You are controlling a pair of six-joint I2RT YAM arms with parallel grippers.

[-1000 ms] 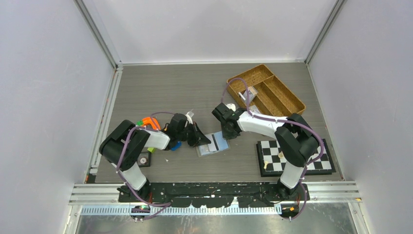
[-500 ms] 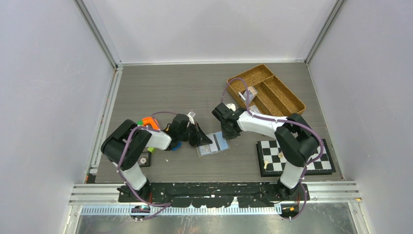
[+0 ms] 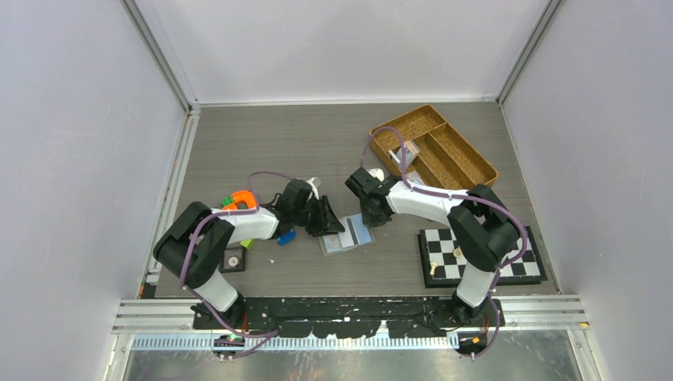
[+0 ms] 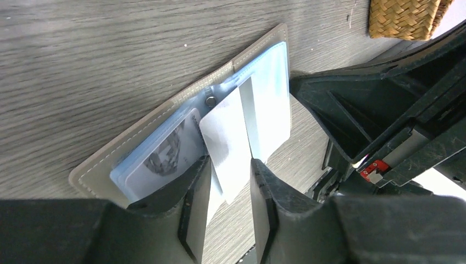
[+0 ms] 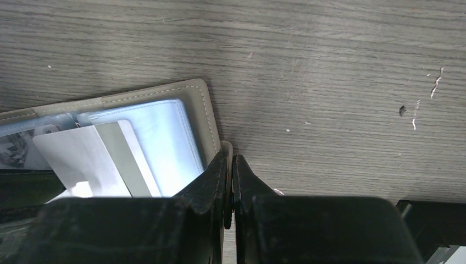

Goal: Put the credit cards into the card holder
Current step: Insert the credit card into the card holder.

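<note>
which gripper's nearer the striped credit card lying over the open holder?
Left. The left gripper is open at the credit card, over the card holder. The right gripper pinches the holder's edge, beside the card and not touching it.

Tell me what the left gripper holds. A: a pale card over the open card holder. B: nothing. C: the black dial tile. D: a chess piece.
B: the left wrist view shows the left gripper open, with the pale card lying loose on the open card holder.
</note>
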